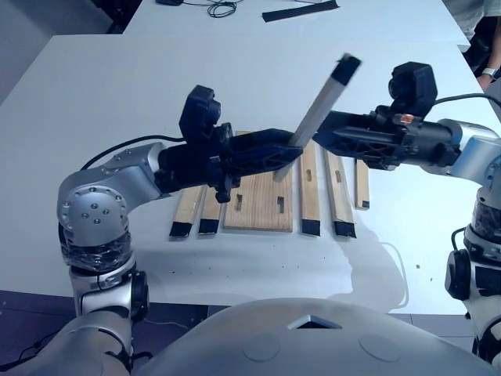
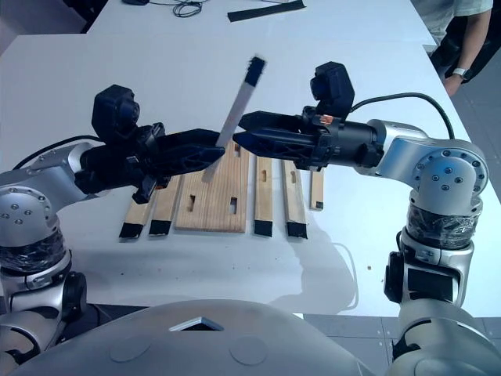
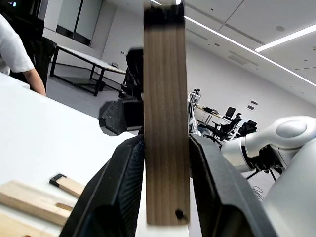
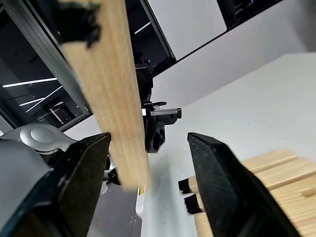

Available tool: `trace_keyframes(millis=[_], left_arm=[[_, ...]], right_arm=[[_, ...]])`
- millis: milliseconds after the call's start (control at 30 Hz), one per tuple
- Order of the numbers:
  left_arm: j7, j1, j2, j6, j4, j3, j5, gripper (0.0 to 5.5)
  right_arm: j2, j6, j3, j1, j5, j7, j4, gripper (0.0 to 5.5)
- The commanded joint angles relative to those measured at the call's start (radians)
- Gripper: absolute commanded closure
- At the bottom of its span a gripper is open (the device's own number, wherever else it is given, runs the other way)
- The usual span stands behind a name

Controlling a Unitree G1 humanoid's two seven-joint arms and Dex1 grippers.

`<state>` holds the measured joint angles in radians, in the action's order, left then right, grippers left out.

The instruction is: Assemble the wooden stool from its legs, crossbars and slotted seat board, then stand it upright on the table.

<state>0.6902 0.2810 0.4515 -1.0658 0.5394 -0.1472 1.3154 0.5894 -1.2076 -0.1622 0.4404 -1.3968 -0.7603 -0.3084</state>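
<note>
- Left eye view: left tool [image 1: 291, 150] is clamping a slanted leg [image 1: 319, 100] above the seat board [image 1: 257, 205].
- Right tool [image 2: 244, 129] is hanging open by the leg; a handover is seemingly pending, calling for closing on it.

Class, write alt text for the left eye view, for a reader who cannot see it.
The left gripper holds a wooden leg tilted above the slotted seat board on the white table. The open right gripper is beside the leg.

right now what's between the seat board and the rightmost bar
Two black-tipped legs lie flat between the seat board and the rightmost bar, seen in both eye views.
</note>
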Motion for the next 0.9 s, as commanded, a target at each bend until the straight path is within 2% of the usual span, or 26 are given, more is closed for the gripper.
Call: trace_keyframes(millis=[33, 533, 900], left_arm=[[0.012, -0.020, 0.033, 0.028, 0.012, 0.036, -0.032, 4.19], [0.108, -0.076, 0.152, 0.078, 0.027, 0.095, -0.122, 4.19], [0.205, -0.067, 0.231, 0.088, 0.022, 0.138, -0.175, 4.19]], right_arm=[[0.012, 0.003, 0.009, 0.020, -0.029, 0.005, -0.040, 2.58], [0.101, 0.053, 0.066, 0.023, 0.120, -0.102, -0.046, 2.58], [0.114, 0.037, 0.130, 0.036, 0.134, -0.168, -0.083, 2.58]])
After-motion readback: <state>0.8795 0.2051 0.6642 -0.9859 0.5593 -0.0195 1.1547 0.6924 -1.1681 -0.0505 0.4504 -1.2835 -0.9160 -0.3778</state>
